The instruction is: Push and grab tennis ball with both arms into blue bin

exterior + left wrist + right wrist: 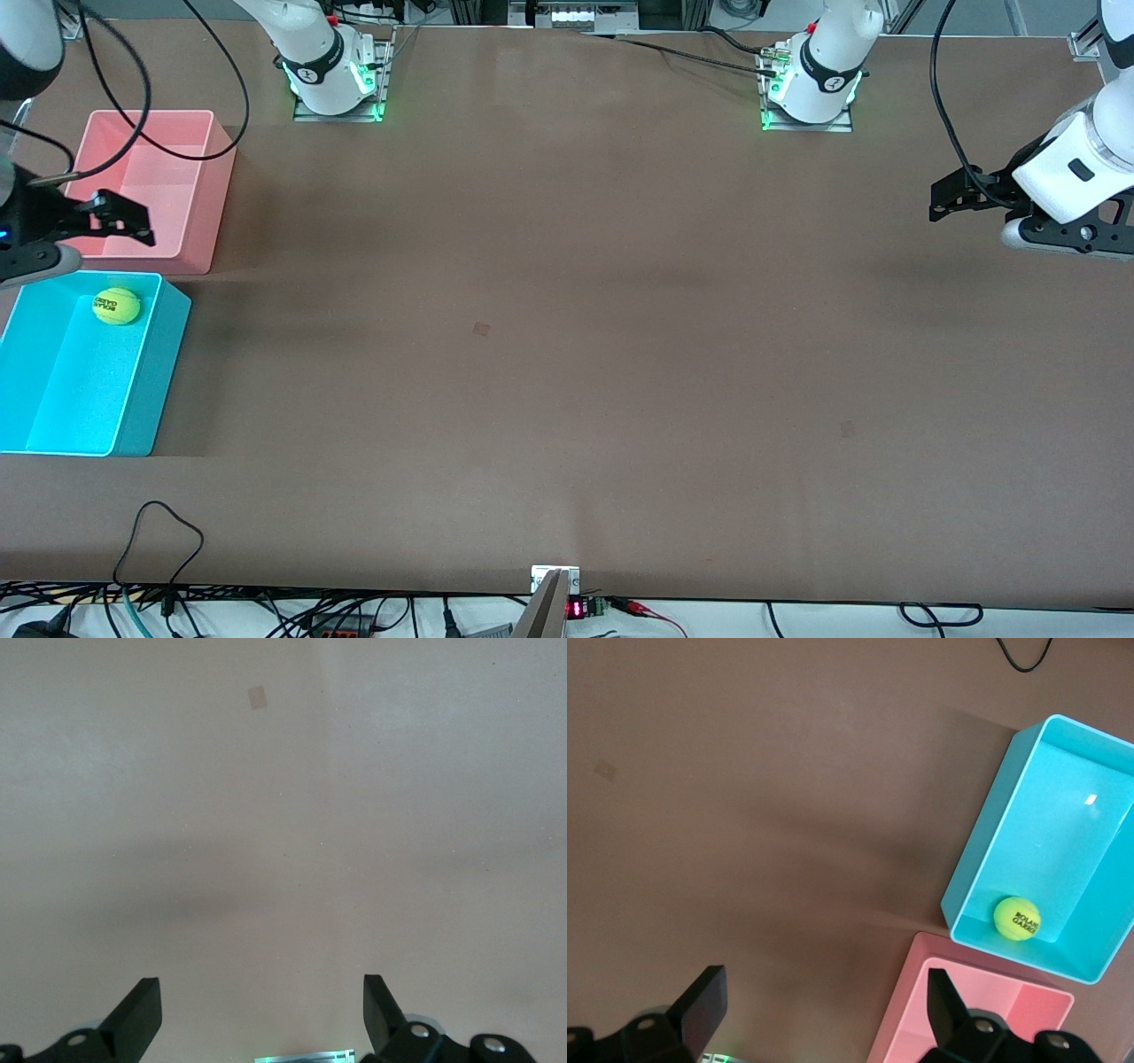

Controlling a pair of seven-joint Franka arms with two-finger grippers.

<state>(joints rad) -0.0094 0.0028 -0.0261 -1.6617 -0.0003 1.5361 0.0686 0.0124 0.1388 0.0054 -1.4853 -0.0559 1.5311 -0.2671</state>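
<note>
1. In the blue bin [53, 390], I see the tennis ball [116, 306] resting at the end beside the pink bin [190, 190].
2. My right claw [115, 217] hangs open and empty over the pink bin.
3. My left claw [952, 199] waits open over the bench [567, 354] at its own end.
4. I judge delivery done; next I only retract.

The tennis ball [116, 306] was yellow-green with black printed lettering (reading "ROLAND GARROS" in the right wrist view). The blue bin [151, 372] was bright cyan with a paler rim; the pink bin [208, 199] was salmon. The table [567, 354] was plain brown. Both arms were white with black grippers.
</note>
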